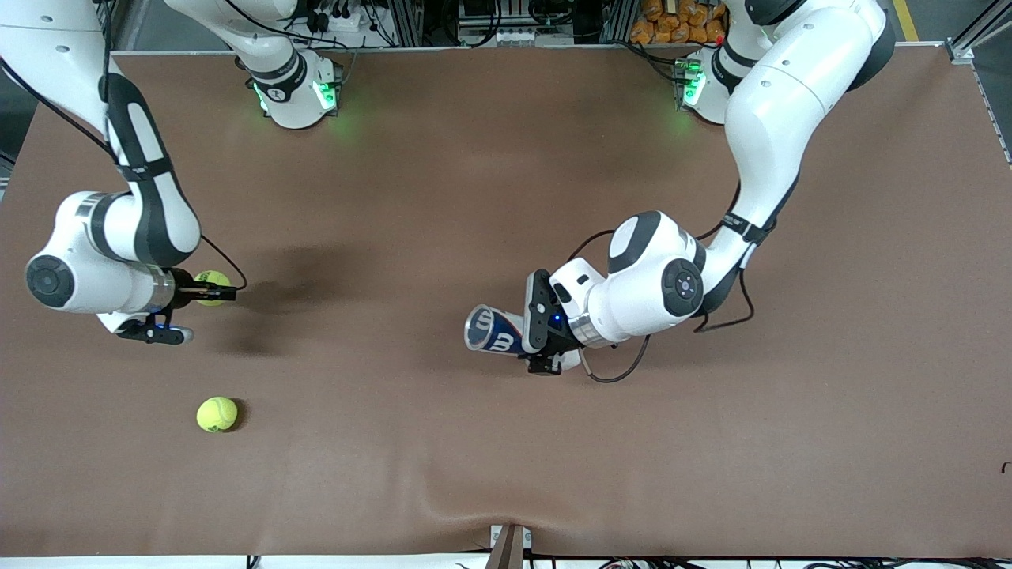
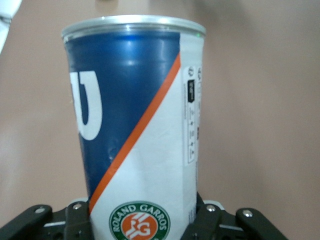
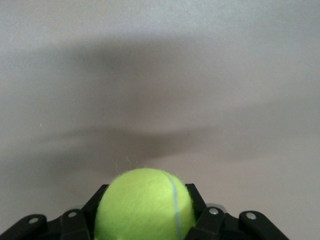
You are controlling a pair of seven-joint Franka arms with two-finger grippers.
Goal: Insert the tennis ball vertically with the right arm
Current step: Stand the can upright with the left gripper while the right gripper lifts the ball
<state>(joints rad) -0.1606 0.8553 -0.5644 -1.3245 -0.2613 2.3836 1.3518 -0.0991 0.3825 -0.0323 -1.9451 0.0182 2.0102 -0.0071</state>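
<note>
Nearest to the front camera, a loose ball (image 1: 217, 414) lies on the brown counter (image 1: 506, 474), toward the right arm's end. It touches nothing and stays well apart from both arms. Higher in the front view, the right pincer (image 1: 212, 293) is up in the air over the same end of the counter, and it grips a second tennis ball (image 1: 210, 286) between its fingers (image 3: 196, 200). In the right wrist view this held ball (image 3: 145, 207) sits tight between the two black fingers, with only bare counter and soft shadows seen past it. The left pincer (image 1: 539, 328) is over the middle of the counter and is closed on a can (image 1: 494, 329). The can is tilted, almost lying, and its open mouth with the silver rim points toward the right arm's end. In the left wrist view the can (image 2: 137, 130) is blue and white with an orange stripe, and a round green logo shows between the fingers (image 2: 75, 220). The held ball and the can are well apart.
</note>
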